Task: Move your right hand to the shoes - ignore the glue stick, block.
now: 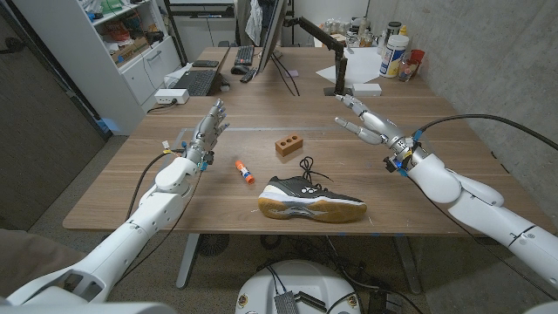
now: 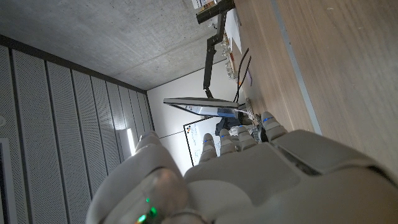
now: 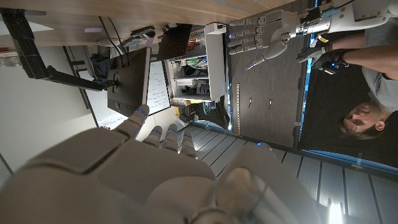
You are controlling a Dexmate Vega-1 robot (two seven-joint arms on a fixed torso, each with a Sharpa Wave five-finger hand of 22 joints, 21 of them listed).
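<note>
A black sneaker with a white sole and gum outsole [image 1: 310, 200] lies on its side near the table's front edge, its laces trailing toward the back. My right hand [image 1: 369, 126] hangs above the table behind and to the right of the shoe, fingers spread, holding nothing. My left hand [image 1: 207, 129] stands raised over the left side of the table, fingers apart and empty; it also shows in the right wrist view as the left hand [image 3: 260, 34]. An orange glue stick [image 1: 244, 171] lies left of the shoe. A brown block [image 1: 289, 145] sits behind the shoe.
A wooden table [image 1: 157, 196] carries a laptop [image 1: 196, 82], keyboard [image 1: 243, 55] and monitor [image 1: 272, 35] at the back left, a white box [image 1: 359, 85] and bottles [image 1: 394, 54] at the back right. A person [image 3: 373, 93] appears in the right wrist view.
</note>
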